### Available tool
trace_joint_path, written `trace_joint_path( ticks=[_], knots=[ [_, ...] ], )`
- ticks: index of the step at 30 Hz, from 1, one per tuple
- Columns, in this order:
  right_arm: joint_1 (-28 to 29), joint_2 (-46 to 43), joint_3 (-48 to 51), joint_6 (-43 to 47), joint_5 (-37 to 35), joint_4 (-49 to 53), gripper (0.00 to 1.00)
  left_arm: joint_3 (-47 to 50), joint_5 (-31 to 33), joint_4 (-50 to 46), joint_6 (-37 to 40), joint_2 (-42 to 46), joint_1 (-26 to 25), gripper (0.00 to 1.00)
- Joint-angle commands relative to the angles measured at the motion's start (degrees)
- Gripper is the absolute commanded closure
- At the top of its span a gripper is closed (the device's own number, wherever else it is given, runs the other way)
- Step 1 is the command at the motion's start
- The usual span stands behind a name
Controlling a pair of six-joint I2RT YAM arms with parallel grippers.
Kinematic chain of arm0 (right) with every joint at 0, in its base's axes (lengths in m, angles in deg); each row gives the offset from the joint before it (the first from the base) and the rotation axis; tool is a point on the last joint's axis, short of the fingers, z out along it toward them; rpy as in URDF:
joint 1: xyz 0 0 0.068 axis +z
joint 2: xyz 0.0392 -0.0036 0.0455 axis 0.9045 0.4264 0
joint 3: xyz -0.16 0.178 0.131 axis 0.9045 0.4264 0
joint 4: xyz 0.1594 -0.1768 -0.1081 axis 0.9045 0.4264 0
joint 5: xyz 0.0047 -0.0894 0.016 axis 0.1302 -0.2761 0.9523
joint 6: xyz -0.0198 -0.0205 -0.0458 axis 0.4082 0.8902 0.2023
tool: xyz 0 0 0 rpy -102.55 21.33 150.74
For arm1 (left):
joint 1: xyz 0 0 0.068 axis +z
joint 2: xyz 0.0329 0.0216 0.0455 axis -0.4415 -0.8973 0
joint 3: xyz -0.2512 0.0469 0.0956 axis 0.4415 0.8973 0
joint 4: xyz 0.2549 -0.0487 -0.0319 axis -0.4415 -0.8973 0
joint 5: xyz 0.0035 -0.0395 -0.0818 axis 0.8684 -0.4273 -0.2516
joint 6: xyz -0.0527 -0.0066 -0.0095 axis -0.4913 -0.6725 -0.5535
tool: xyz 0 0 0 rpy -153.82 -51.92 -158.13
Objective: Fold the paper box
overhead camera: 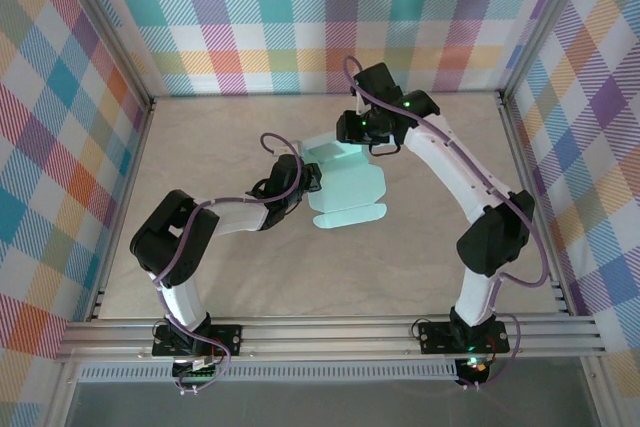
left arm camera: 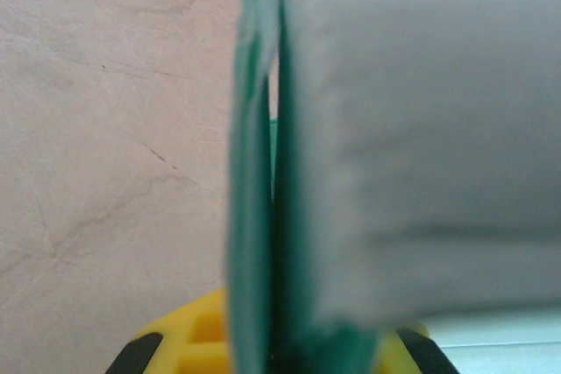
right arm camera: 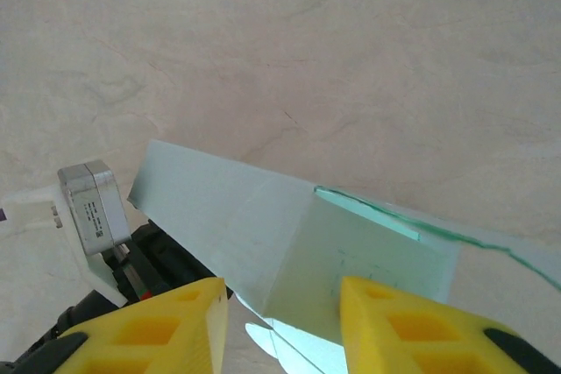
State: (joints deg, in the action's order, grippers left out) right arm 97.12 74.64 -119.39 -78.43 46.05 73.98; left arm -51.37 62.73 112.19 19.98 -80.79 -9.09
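The paper box (overhead camera: pixel 352 187) lies in the middle of the tabletop (overhead camera: pixel 200 147), its long axis pointing away from the arm bases. The left hand (overhead camera: pixel 312 182) pinches its left edge. The right hand (overhead camera: pixel 368 135), fingers spread, hovers at its far flap, and I think it is the nearer one for folding.

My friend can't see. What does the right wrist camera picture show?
A creased, partly folded sheet of pale mint card, the paper box, sits over a beige table. The right gripper reaches in from the bottom edge, its yellow jaws apart.
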Motion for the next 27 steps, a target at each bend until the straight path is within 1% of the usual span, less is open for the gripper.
trace_joint_path(
  ticks=[1, 5, 8, 10, 12, 21, 27],
  knots=[
    [0.4, 1.7, -3.0, -1.0, -0.1, 1.1, 0.68, 0.5, 0.2, 2.5, 0.3, 0.6, -0.7, 1.0],
    [0.4, 2.7, -3.7, -2.2, 0.1, 1.1, 0.78, 0.6, 0.1, 2.5, 0.5, 0.9, -0.7, 1.0],
    [0.3, 3.2, -3.8, -3.6, 1.0, 1.0, 0.82, 0.9, 0.2, 2.8, 0.4, 1.1, -0.6, 1.0],
    [0.1, 3.4, -3.9, -4.5, 1.7, 1.2, 0.82, 1.2, 0.5, 2.9, 0.4, 1.3, -0.7, 1.0],
    [0.0, 3.6, -3.6, -5.6, 1.8, 1.3, 0.77, 1.4, 0.6, 2.9, 0.4, 1.5, -0.6, 1.0],
    [-0.7, 3.7, -2.4, -7.8, 5.2, -0.1, 0.8, 1.5, 0.7, 3.0, 0.2, 1.7, -0.7, 1.0],
    [-0.7, 3.0, -1.8, -8.2, 5.0, -0.1, 0.96, 1.6, 0.9, 2.9, 0.1, 1.7, -0.7, 1.0]
  ],
)
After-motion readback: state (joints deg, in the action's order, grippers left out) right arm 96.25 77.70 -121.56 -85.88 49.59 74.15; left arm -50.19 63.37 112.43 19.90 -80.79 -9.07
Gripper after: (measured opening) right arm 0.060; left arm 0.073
